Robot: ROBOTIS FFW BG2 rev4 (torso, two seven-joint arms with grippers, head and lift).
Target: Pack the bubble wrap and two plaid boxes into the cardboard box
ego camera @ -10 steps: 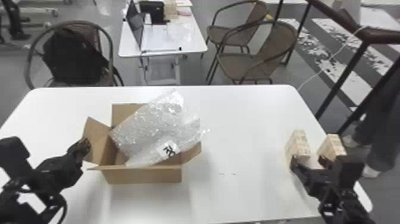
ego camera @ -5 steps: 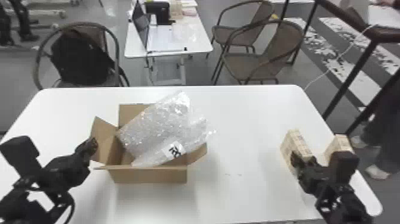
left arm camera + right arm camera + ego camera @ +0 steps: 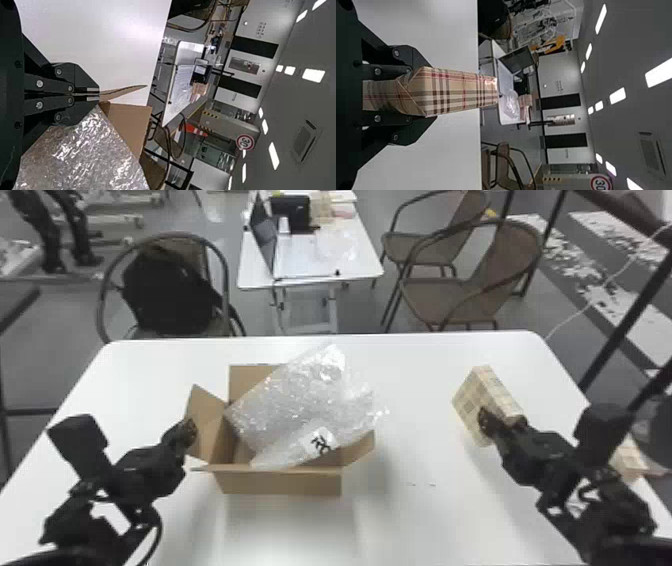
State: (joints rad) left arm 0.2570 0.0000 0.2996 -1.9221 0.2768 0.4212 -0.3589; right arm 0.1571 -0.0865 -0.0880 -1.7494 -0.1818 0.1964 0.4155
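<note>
So, clock centred on the cardboard box (image 3: 280, 482): left gripper (image 3: 189, 431)'s jaws are clenched on the 9 o'clock flap (image 3: 207, 420), bubble wrap (image 3: 300, 400) pokes out toward 1, right gripper (image 3: 502, 421)'s jaws grasp one plaid box (image 3: 467, 402) near 3, other plaid box (image 3: 628, 455) beyond.

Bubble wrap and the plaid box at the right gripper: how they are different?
The bubble wrap is clear and shiny; the plaid box is tan with dark and red stripes. The bubble wrap is crumpled, the plaid box flat-sided. The bubble wrap lies partly in the cardboard box; the plaid box is outside it, between the fingers of the right gripper.
</note>
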